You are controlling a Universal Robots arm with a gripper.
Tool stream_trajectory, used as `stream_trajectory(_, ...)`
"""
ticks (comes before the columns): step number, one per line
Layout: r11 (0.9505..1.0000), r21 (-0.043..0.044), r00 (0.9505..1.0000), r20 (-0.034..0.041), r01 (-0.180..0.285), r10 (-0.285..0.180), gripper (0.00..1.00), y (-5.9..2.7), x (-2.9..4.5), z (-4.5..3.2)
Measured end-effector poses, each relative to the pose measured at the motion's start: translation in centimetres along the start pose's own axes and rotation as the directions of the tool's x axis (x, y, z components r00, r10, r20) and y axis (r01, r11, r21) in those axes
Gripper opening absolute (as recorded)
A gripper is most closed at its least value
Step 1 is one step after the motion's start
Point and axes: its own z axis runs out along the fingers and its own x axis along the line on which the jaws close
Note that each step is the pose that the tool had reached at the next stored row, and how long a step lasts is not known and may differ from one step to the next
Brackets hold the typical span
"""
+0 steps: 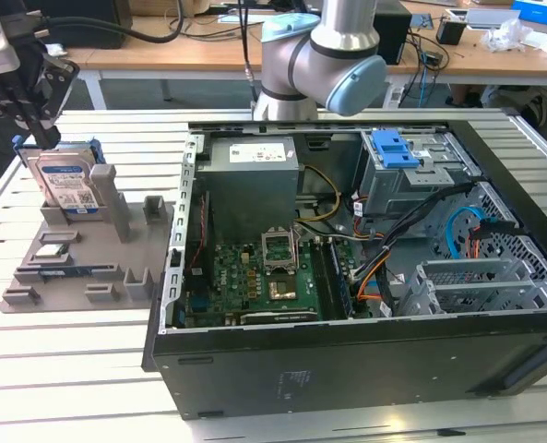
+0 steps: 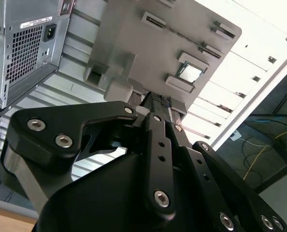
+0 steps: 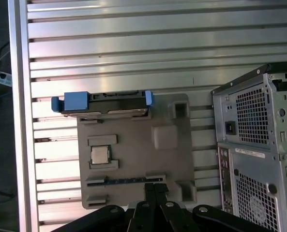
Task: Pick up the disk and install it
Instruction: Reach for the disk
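The disk point(image 1: 68, 180) stands upright on its edge in a slot at the back of a grey holder tray point(image 1: 116, 268), on the exterior view's left. It is silver with a white-and-blue label and a blue carrier bracket. In the first wrist view the disk point(image 3: 102, 103) shows edge-on from above, with blue tabs at both ends. My gripper point(image 1: 42, 134) hangs just above the disk's upper corner without touching it. In both wrist views the black fingers point(image 3: 154, 187) lie close together with nothing between them, and the gripper point(image 2: 155, 100) sits over the tray.
An open computer case point(image 1: 347, 351) lies to the tray's right, with a grey drive cage topped by a blue latch plate point(image 1: 393, 148). The tray also holds a processor chip point(image 3: 99, 154) and a memory stick point(image 3: 126, 181). The arm's base point(image 1: 296, 65) stands behind the case on the slatted metal table point(image 3: 133, 43).
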Motion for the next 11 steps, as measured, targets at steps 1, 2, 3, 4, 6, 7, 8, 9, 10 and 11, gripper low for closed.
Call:
stream_trajectory(1,1.0000,-0.0001,1.0000,0.0000,0.000,0.000,0.11,-0.01,0.13,0.00)
stream_trajectory(2,1.0000,-0.0001,1.0000,0.0001,0.000,0.000,0.11,-0.02,0.29,0.00)
stream_trajectory(3,1.0000,-0.0001,1.0000,0.0000,0.000,0.000,0.11,-0.03,0.42,0.00)
stream_trajectory(4,1.0000,-0.0002,1.0000,0.0002,0.000,0.000,0.11,-0.03,0.62,0.01)
stream_trajectory(6,1.0000,-0.0001,1.0000,0.0001,0.000,0.000,0.11,-0.02,1.00,0.02)
stream_trajectory(7,1.0000,0.0000,1.0000,0.0001,0.000,0.000,0.11,0.02,1.16,0.03)
stream_trajectory(8,1.0000,0.0000,1.0000,0.0001,0.000,0.000,0.11,0.18,1.44,0.06)
stream_trajectory(9,1.0000,0.0003,1.0000,0.0001,0.000,0.000,0.11,0.31,1.63,0.08)
stream_trajectory(10,1.0000,0.0008,1.0000,0.0000,0.000,0.000,0.11,0.43,1.87,0.09)
stream_trajectory(11,1.0000,0.0020,1.0000,0.0001,0.000,0.000,0.11,0.61,2.35,0.11)
